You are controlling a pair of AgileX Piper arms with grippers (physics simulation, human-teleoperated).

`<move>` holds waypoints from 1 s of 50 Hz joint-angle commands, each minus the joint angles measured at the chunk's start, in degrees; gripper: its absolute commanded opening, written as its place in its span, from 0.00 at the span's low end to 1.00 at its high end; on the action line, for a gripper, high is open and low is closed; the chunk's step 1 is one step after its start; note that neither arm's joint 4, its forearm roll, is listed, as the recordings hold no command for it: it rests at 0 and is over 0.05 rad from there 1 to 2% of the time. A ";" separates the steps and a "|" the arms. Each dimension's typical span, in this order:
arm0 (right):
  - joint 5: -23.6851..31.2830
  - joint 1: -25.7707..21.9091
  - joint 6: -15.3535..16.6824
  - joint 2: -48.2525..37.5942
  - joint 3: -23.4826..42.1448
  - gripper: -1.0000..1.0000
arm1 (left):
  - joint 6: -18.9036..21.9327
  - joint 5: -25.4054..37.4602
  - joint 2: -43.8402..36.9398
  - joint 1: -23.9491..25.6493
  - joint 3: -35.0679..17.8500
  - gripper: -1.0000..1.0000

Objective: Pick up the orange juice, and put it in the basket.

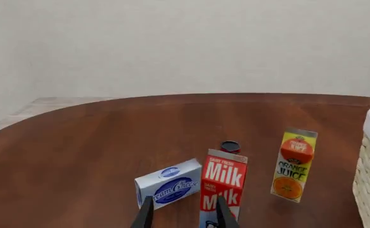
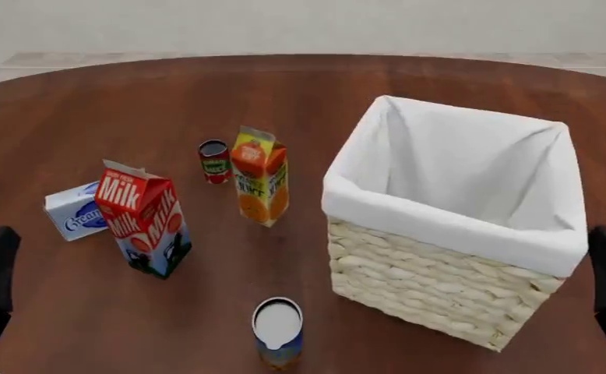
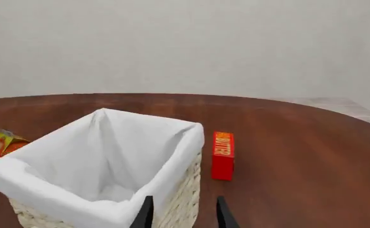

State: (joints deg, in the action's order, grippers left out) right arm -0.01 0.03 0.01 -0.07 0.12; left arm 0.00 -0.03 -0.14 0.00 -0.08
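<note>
The left gripper (image 1: pixel 183 213) is open and empty. The orange juice (image 2: pixel 259 176) stands upright ahead and to its right, beside the basket (image 2: pixel 428 300). The right gripper (image 3: pixel 183 213), also open, waits farther away.

A red-and-blue Milk carton (image 2: pixel 144 228) is standing upright on the dark wooden desk (image 2: pixel 407 86), towards its left side. Just behind it to the left, a pale blue cream cheese box (image 2: pixel 72 210) is standing on its long edge, close to the carton, though whether the two are touching is unclear. Farther back and to the right, a small red can (image 2: pixel 215 161) with a dark top is standing upright. Near the front edge, a can (image 2: pixel 278 332) with a white top and a blue-and-orange side is sitting well apart from the others. In the right wrist view, a red butter box (image 3: pixel 222 155) is lying on its long side.
</note>
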 commanded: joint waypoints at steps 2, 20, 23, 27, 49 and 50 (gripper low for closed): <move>0.12 0.04 -0.16 -0.42 1.01 1.00 | 0.02 -0.08 -0.27 0.00 -0.17 1.00; 7.55 -3.75 1.72 -1.66 12.73 1.00 | 0.02 -0.07 -0.29 -0.01 -0.17 1.00; 8.07 -5.44 2.60 -4.46 15.95 1.00 | 0.00 -0.07 -0.29 0.00 -0.17 1.00; 9.32 -8.14 3.75 -7.38 20.35 1.00 | 0.01 -0.07 -0.29 0.00 -0.17 1.00; 6.52 -21.84 2.47 -29.01 34.05 1.00 | 0.02 -0.08 -0.29 0.01 -0.17 1.00; 6.51 -21.84 2.47 -29.03 34.06 1.00 | 0.02 -0.08 -0.29 0.01 -0.17 1.00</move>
State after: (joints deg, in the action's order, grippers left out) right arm 8.50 -15.80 3.09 -19.00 29.61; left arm 0.02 -0.11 -0.43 0.00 -0.24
